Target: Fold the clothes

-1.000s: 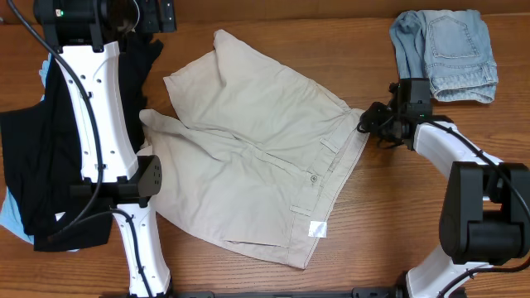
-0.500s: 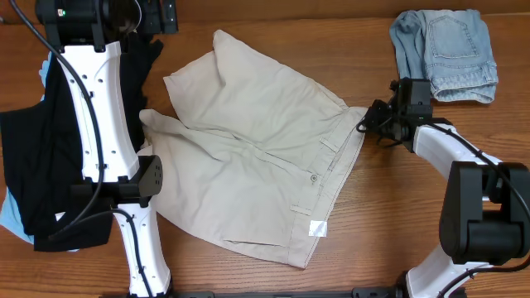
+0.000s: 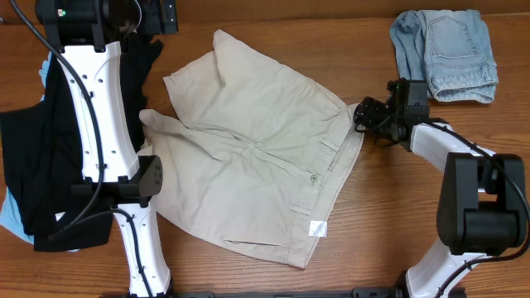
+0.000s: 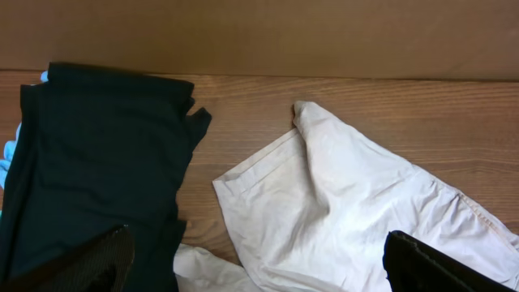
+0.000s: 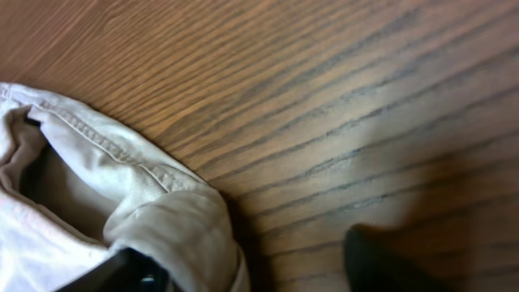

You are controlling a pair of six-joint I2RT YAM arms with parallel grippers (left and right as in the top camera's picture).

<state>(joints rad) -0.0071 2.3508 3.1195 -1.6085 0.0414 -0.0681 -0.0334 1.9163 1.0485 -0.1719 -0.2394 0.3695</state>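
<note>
A: What's different at the right gripper [image 3: 365,118]?
B: Its jaws have spread apart, ready to grip the khaki shorts [image 3: 257,157], and their waistband corner has slid slightly left

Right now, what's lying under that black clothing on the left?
A light blue fabric peeks out from under the black clothing at its left edge. How far it runs beneath, and whether anything else lies there, is covered.
</note>
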